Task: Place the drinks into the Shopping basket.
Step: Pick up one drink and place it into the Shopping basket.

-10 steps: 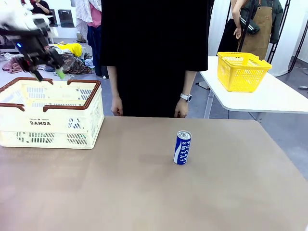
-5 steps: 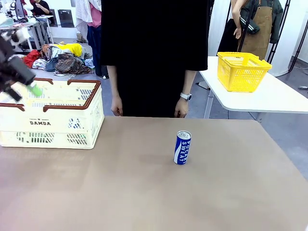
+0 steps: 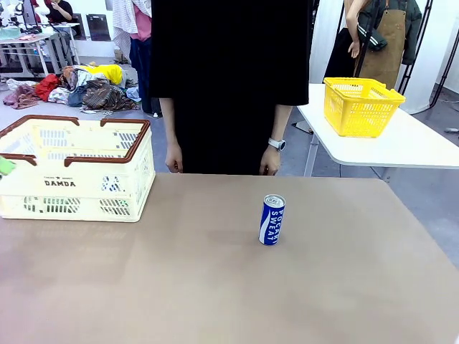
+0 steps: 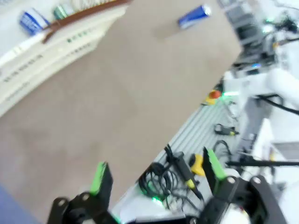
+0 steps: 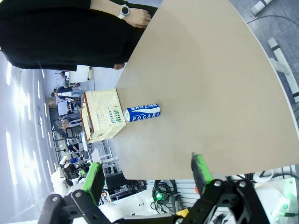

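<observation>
Looking along my left gripper, I find its green-padded fingers standing wide apart with nothing between them. Well ahead of it, at the far upper left of its view, the Shopping basket sits on the worktop, and inside it I make out a blue can and a green can lying near the brown rim. Another blue drink can shows far ahead to the upper right, apart from the basket; the view is blurred.

My right gripper is likewise spread open and empty. Ahead of it, the same blue can stands on the worktop, with the basket just beyond it. The person's hand with a wristwatch hangs at the far edge.

From the front camera, the cream basket is at the left, the blue can upright near mid-worktop, well apart from it.
</observation>
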### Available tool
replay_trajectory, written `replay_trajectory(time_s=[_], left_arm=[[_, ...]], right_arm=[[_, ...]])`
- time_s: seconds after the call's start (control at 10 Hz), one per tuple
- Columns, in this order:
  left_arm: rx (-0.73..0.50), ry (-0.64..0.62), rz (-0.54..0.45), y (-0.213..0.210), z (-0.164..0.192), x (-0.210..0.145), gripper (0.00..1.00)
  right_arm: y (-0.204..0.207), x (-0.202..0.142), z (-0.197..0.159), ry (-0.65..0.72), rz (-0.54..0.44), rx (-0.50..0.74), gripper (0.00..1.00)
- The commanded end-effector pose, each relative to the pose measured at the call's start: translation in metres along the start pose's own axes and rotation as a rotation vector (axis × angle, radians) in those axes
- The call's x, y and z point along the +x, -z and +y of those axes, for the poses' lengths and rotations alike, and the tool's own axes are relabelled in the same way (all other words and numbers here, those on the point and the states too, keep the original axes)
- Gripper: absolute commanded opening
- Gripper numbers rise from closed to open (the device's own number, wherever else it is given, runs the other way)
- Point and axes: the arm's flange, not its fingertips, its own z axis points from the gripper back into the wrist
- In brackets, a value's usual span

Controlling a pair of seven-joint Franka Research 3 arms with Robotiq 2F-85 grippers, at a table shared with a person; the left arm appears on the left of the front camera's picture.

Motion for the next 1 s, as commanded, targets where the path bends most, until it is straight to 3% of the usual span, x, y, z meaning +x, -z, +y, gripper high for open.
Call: replay_trajectory(time_s=[0.0, 0.1, 0.2, 0.9], left_arm=[[-0.151, 0.042, 0.021, -0.017, 0.036, 0.012, 1.0], [-0.095, 0.017, 0.011, -0.013, 0.047, 0.008, 1.0], [-0.068, 0.021, -0.002, -0.009, 0.021, -0.003, 1.0], [-0.068, 0.021, -0.002, -0.009, 0.021, -0.003, 1.0]], right_arm=[[-0.001, 0.001, 0.0, -0.024, -0.004, 0.015, 1.0], [-0.001, 0.001, 0.0, -0.024, -0.004, 0.015, 1.0], [-0.001, 0.001, 0.0, -0.024, -0.004, 0.015, 1.0], [-0.001, 0.001, 0.0, -0.024, -0.004, 0.015, 1.0]])
